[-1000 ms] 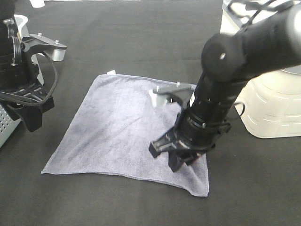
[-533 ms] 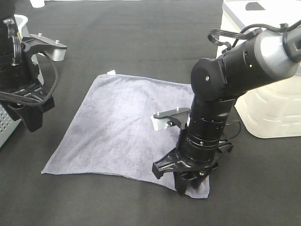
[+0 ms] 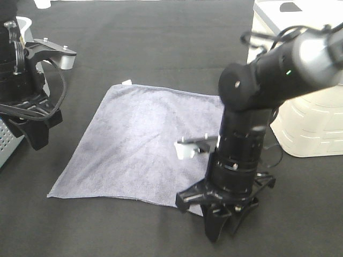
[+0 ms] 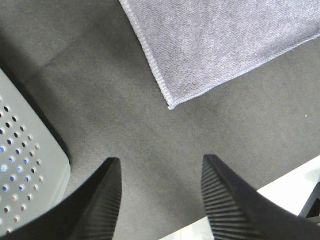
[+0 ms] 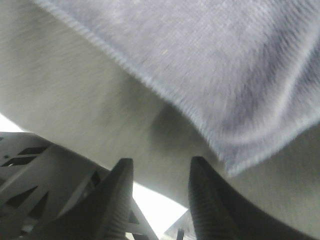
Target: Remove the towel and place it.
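The slate-grey towel (image 3: 139, 139) lies spread flat on the black table, with a small white tag (image 3: 126, 82) at its far corner. My right gripper (image 3: 221, 233) points down just past the towel's near right corner, which the arm hides. In the right wrist view the gripper (image 5: 160, 200) is open and empty, with the towel's corner (image 5: 230, 162) just ahead of the fingertips. My left gripper (image 3: 36, 140) hangs left of the towel. In its wrist view it (image 4: 162, 200) is open and empty, apart from the towel's near left corner (image 4: 171, 104).
A cream plastic container (image 3: 305, 123) stands at the right, close to the right arm. A grey perforated basket (image 3: 4, 143) sits at the left edge, beside the left gripper (image 4: 25, 165). The table's front edge (image 4: 292, 187) is out of view.
My right arm has moved toward the table's front, from over the towel's right part to just past its near right corner. The towel and the left arm have not moved.
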